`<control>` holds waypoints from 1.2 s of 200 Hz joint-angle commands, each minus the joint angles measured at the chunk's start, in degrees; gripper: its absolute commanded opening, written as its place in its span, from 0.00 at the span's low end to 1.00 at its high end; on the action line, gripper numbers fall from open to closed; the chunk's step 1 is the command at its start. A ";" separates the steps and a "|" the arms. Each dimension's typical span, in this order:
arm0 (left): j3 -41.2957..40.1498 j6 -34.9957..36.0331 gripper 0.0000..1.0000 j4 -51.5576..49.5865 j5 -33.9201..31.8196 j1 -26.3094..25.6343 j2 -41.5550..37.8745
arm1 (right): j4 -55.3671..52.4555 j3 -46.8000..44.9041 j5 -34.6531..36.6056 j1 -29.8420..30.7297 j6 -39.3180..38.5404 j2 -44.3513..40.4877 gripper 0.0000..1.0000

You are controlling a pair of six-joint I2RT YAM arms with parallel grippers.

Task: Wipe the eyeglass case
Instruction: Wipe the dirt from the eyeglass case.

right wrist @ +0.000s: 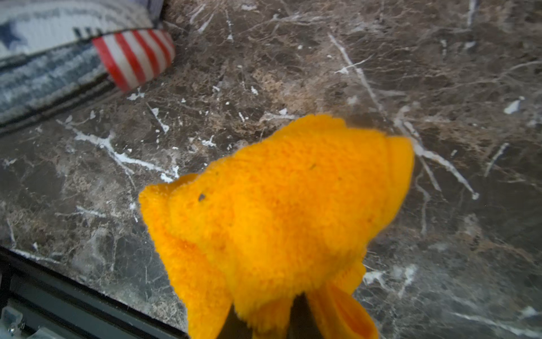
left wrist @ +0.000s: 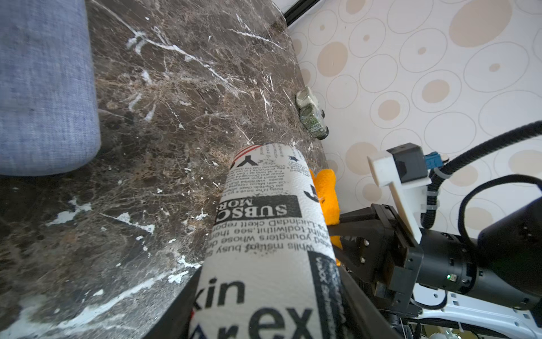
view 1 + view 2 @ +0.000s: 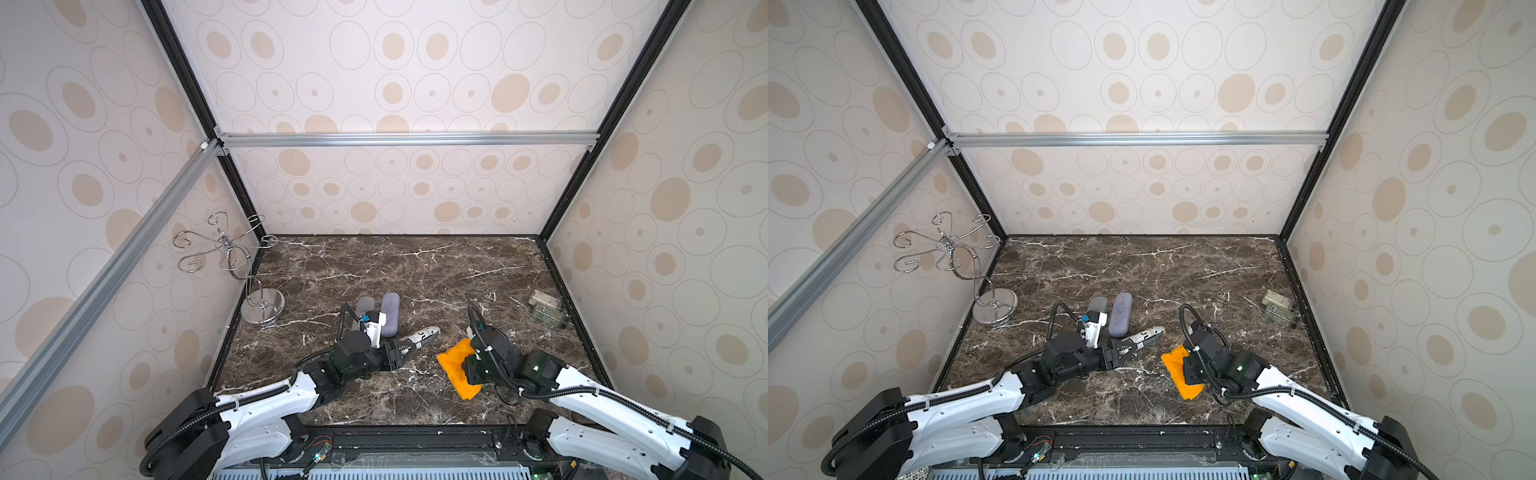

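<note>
A newspaper-print eyeglass case [image 3: 422, 336] [image 3: 1148, 336] [image 2: 264, 223] lies low over the marble table, pointing toward the back right. My left gripper [image 3: 401, 351] [image 3: 1121, 351] [image 2: 264, 308] is shut on its near end, one black finger on each side. An orange cloth [image 3: 455, 365] [image 3: 1177, 372] [image 1: 278, 205] hangs bunched from my right gripper [image 3: 467, 370] [image 3: 1187, 370] [image 1: 272, 323], which is shut on it. The cloth sits just right of the case and apart from it; the case's red-striped end [image 1: 135, 55] shows in the right wrist view.
A blue-grey fabric case [image 3: 390, 313] [image 2: 44, 88] and a grey case [image 3: 365, 305] lie side by side behind the left wrist. A chrome hook stand [image 3: 232, 257] is at the left wall. Small glass jars [image 3: 546, 309] [image 2: 312, 114] sit at the right wall.
</note>
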 commanded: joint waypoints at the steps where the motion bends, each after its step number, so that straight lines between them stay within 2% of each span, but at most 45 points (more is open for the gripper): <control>1: 2.56 -1.94 0.50 6.78 1.61 0.32 1.04 | 5.83 0.44 -3.01 2.82 -1.71 1.07 0.00; 33: 1.71 -4.08 0.48 9.24 1.72 0.32 2.08 | 14.22 1.48 -3.64 5.92 -1.80 2.53 0.00; 101: 0.29 -6.00 0.48 11.35 2.69 0.25 2.17 | 30.83 1.72 -14.22 7.58 -2.18 6.77 0.00; 123: 0.28 -5.42 0.48 10.02 2.25 0.23 1.91 | 33.90 1.22 -15.07 7.87 -1.83 6.57 0.00; 152: -0.17 -5.22 0.47 9.87 2.72 0.23 1.53 | 31.09 -0.86 -8.03 6.67 0.87 4.15 0.00; 179: 0.78 -3.93 0.47 8.25 3.98 0.28 1.51 | 23.00 -2.07 -4.60 0.17 4.05 1.99 0.00; 208: 1.32 -2.95 0.47 6.94 4.58 0.27 1.30 | 18.14 -2.51 -5.20 -7.72 4.14 -0.73 0.00; 223: 1.32 -2.88 0.48 7.09 4.69 0.30 1.20 | 15.17 -0.78 -5.44 -8.79 1.72 -0.05 0.00; 240: 1.78 -2.77 0.48 7.18 5.04 0.32 1.63 | 16.42 0.56 -12.07 -8.53 -1.01 1.21 0.00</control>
